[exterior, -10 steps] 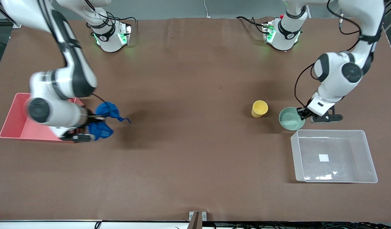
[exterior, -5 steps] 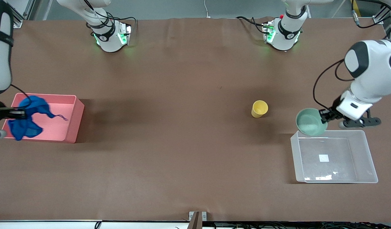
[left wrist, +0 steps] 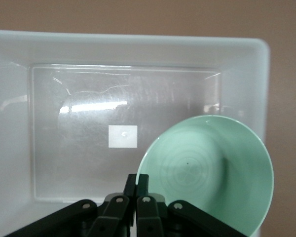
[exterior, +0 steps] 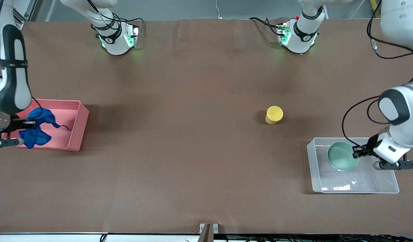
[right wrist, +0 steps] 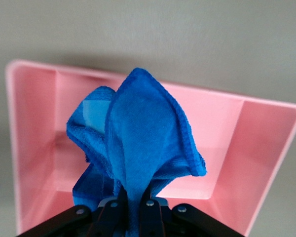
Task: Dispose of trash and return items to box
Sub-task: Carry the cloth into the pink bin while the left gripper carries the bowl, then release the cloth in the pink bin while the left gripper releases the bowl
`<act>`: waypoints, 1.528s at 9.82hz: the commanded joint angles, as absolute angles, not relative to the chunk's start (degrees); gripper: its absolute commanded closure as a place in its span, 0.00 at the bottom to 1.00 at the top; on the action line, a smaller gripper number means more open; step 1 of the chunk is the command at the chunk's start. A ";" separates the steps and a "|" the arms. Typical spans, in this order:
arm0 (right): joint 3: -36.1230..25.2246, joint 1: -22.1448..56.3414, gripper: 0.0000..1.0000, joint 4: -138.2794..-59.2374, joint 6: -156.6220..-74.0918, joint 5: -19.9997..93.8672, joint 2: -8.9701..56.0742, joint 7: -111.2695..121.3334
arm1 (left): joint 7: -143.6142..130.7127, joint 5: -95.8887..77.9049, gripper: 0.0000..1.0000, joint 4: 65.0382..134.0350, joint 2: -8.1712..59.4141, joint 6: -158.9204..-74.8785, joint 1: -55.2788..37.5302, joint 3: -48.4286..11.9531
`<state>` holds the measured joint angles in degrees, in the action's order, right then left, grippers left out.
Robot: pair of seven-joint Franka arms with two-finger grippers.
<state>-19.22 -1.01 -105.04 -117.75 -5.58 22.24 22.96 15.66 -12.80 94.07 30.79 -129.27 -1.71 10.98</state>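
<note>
Blue cloth [exterior: 37,129] dangling over the pink bin [exterior: 77,126], clenched in the right hand [exterior: 23,123], not yet dropped. Mint bowl [exterior: 342,156] pinched at its rim by the left hand [exterior: 356,152], hanging over the clear box [exterior: 391,186], not yet let go. Yellow cup [exterior: 274,115] upright on the brown surface [exterior: 193,151], untouched, between the two bins. Roughly halfway, by the look of it. Box walls close around the bowl; wide open room around the cup.

Brown table [exterior: 193,151] carries yellow cup [exterior: 274,115], pink bin [exterior: 77,129], clear box [exterior: 391,183].
</note>
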 commanded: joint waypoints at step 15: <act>-4.41 -5.27 0.00 -93.72 -94.94 0.97 0.54 -1.30 | 9.89 -4.52 0.00 108.84 6.47 -116.81 -2.99 4.44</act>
